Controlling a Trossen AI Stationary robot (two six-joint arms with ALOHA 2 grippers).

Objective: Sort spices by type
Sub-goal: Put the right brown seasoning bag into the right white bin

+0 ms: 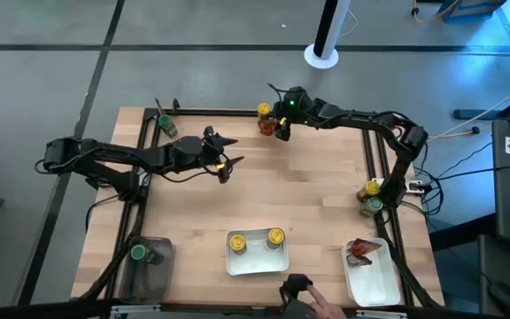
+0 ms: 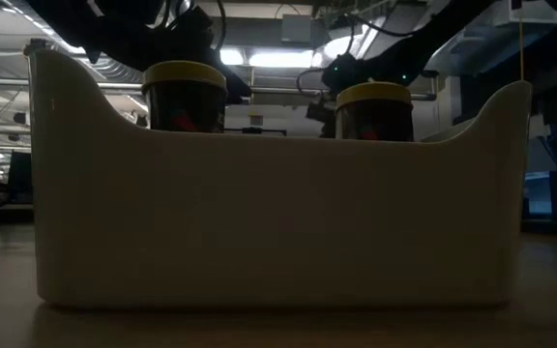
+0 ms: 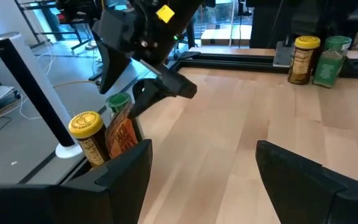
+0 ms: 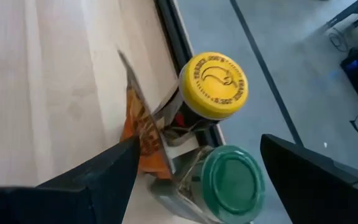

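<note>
Yellow-cap jars (image 1: 236,241) upright (white tray), red-orange packet (image 1: 362,252) rt tray

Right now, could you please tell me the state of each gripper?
Left gripper: open, holding nothing, over the table.
Right gripper: open, empty, above the orange packet.

Two jars (image 1: 256,239) in middle tray (image 1: 257,264); packet (image 1: 362,252) in right tray (image 1: 374,283); one jar (image 1: 139,253) in left bin (image 1: 149,275)

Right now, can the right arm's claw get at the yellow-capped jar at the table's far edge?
Probably yes: the right claw hovers open right by the yellow-capped jar, though an orange packet and green-capped jar crowd it.
</note>
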